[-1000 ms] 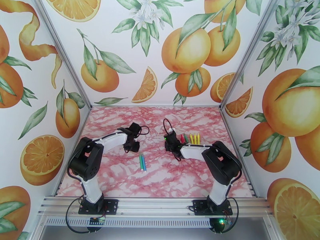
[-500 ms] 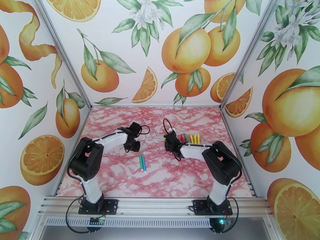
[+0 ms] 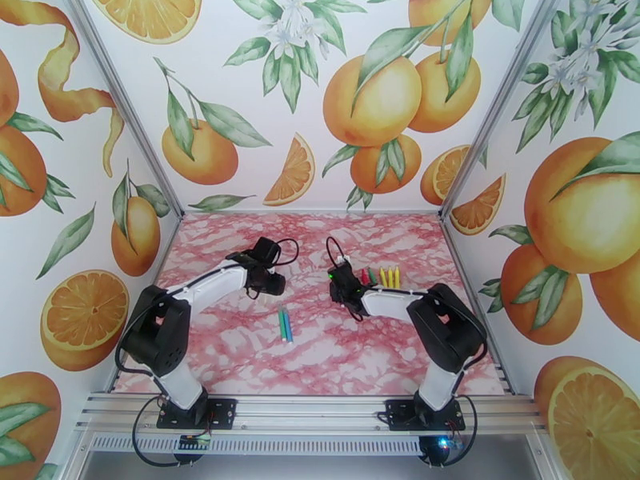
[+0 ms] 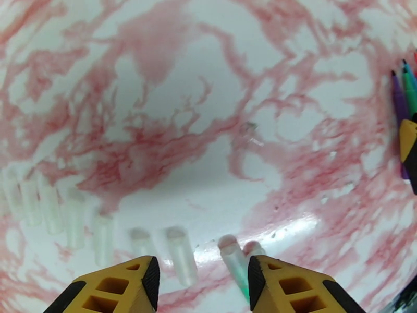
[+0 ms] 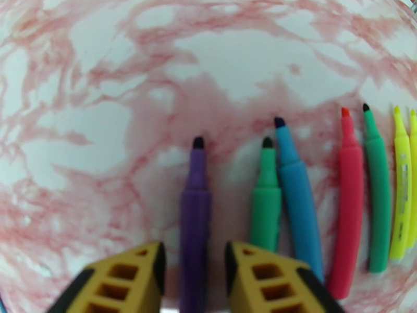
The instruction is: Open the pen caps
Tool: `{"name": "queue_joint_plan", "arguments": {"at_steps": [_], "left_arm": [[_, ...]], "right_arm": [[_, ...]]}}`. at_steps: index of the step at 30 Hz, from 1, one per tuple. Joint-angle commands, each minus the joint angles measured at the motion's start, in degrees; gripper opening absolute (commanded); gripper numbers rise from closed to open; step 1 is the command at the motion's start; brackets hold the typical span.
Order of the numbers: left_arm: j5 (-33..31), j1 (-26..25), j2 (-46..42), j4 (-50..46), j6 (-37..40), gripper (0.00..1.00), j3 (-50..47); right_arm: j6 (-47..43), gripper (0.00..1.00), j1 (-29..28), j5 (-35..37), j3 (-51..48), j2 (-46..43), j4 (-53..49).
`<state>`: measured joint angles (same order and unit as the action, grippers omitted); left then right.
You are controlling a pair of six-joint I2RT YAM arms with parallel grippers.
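Hovering low over the pink marbled table (image 3: pixel 240 354), the left gripper (image 4: pixel 203 268) is holding its jaws apart, gripping nothing. Clear pen caps (image 4: pixel 75 225) are lying in a loose row on the table ahead of it, and a green marker's capped end is resting just beside its right finger. Mid-table, a green-and-blue marker pair (image 3: pixel 284 324) is lying side by side. Over to the right gripper (image 5: pixel 195 254): jaws parted, straddling the purple marker (image 5: pixel 195 204) without pinching it. Alongside, green marker (image 5: pixel 266 204), blue marker (image 5: pixel 294 194), pink marker (image 5: pixel 346 204), second green marker (image 5: pixel 378 204) and yellow markers (image 5: pixel 401 194) are lying in a row, tips bare.
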<state>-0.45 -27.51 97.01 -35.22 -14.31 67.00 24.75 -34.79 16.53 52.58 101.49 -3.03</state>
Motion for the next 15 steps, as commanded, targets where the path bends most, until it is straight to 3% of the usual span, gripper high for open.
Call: {"name": "queue_joint_plan", "arguments": {"at_steps": [1,15], "left_arm": [[1.2,0.1,-4.3,4.6,0.5,0.60,-2.7],[-1.0,5.9,-16.9,12.8,1.5,0.74,-15.1]], "right_arm": [[-1.9,0.41,0.0,-2.3,-0.5,-4.3,-0.8],[-6.4,0.55,-7.3,-3.9,-1.3,-14.2,-4.7]]}}
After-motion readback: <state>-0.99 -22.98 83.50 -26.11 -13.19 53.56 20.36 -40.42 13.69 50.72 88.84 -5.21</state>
